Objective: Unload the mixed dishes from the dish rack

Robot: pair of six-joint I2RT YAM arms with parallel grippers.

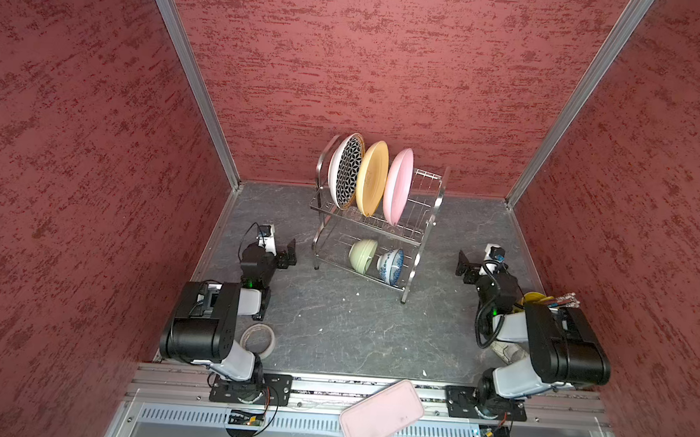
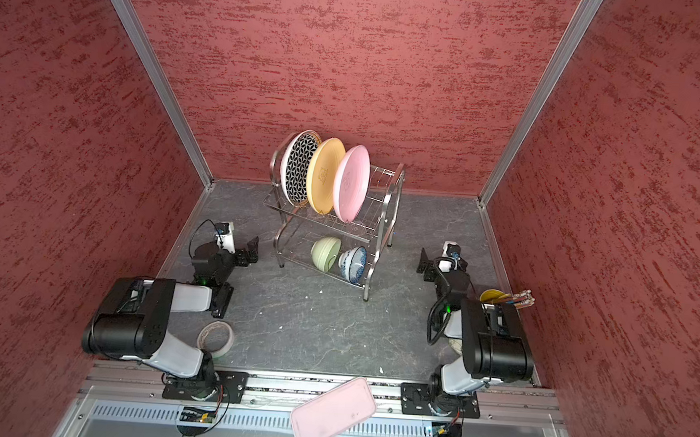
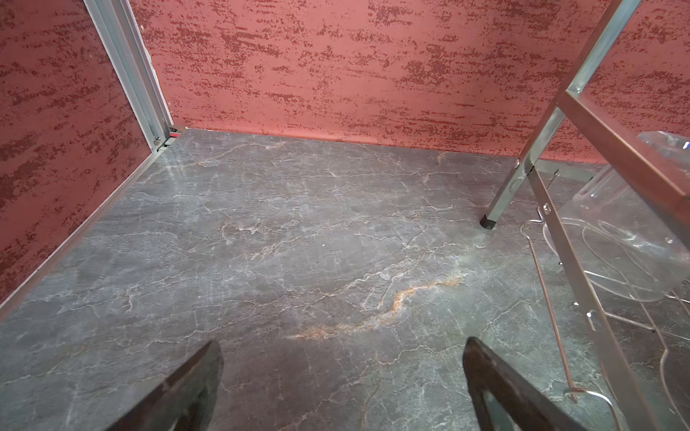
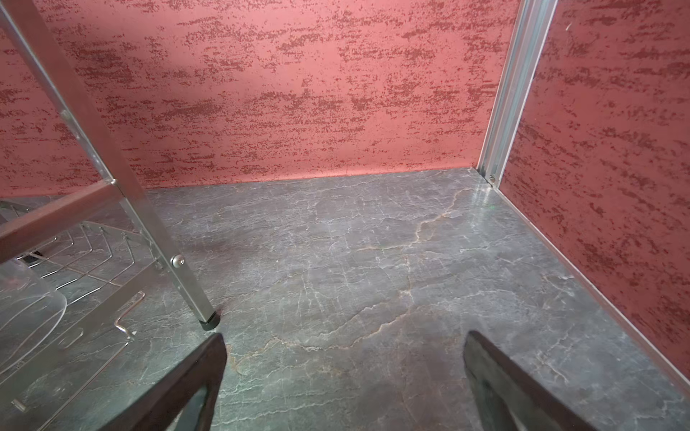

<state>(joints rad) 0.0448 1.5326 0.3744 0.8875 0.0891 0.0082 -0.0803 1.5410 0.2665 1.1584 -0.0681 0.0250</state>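
Table [image 1: 333, 331]: grey marble-look top, walled in red on 3 sides
Dish rack [image 1: 420, 253]: two-tier steel wire rack, set toward the back of the table, approx midway btwn the two arms; all dishes listed below were seen loaded in it
Pink tray [image 1: 380, 415]: laid at an angle across the front rail, well apart from the rack
Geometric plate [image 1: 348, 171]: black-and-white w/ brown rim, stood on edge in the upper tier, furthest left of the 3 plates
Yellow-orange plate [image 1: 372, 178]: stood on edge, upper tier, btwn the other two plates
Pink plate [image 1: 399, 187]: stood on edge, upper tier, right of the yellow-orange one; slots to its right were left bare
Pale green bowl [image 1: 362, 255]: tipped on its side in the lower tier
Blue-floral bowl [image 1: 391, 265]: tipped on its side, lower tier, just beside the green bowl on its right
Clear cup [image 3: 627, 231]: seen on the lower tier's wires in the left wrist view; a clear cup [image 4: 26, 313] was also caught in the right wrist view, same one or not could not be told
Tape roll [image 1: 258, 339]: laid flat by the left arm's base
Yellow cup [image 1: 537, 299]: sticks held in it, partly hidden behind the right arm
Left gripper [image 1: 288, 254]: jaws spread wide, nothing held; pointed toward the back wall, left of the rack, apart from it, bare table under the fingers [image 3: 201, 377]
Right gripper [image 1: 465, 268]: jaws spread wide, nothing held; found right of the rack, near a rack foot but not touching
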